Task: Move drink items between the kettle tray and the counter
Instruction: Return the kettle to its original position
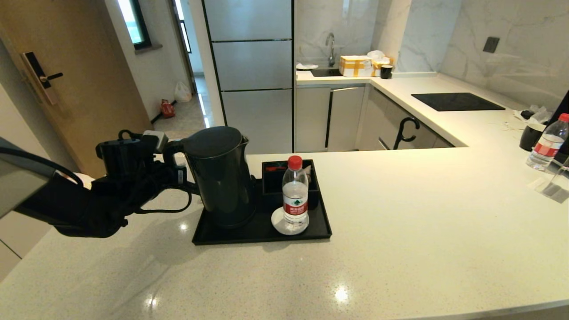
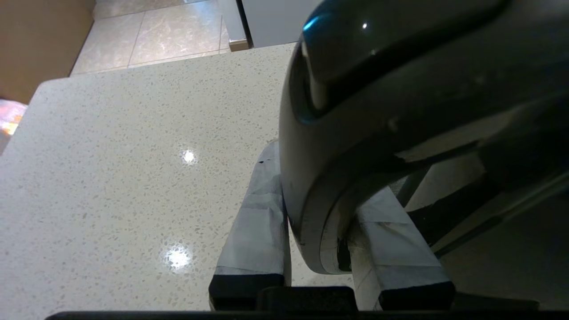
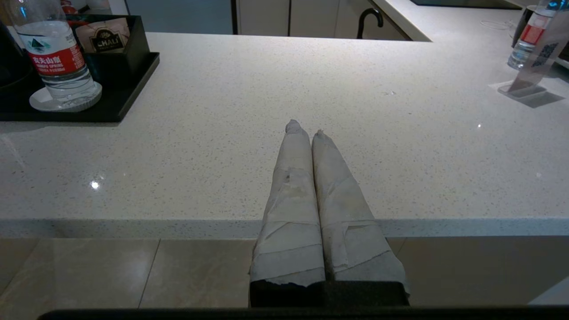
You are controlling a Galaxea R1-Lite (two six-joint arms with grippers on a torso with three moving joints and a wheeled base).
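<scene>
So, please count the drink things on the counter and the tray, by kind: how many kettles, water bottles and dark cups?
Kettle: 1
Water bottles: 2, one on the tray, one far right on the counter
Dark cups: 2, and
Total: 5

Kitchen backdrop beyond the worktop

Marble wall [image 1: 471,26] is gleaming at 1 o'clock; a steel fridge [image 1: 251,66] is standing at 12, and a wooden door [image 1: 66,66] is showing at 10 beside tiled floor [image 1: 186,115].
</scene>
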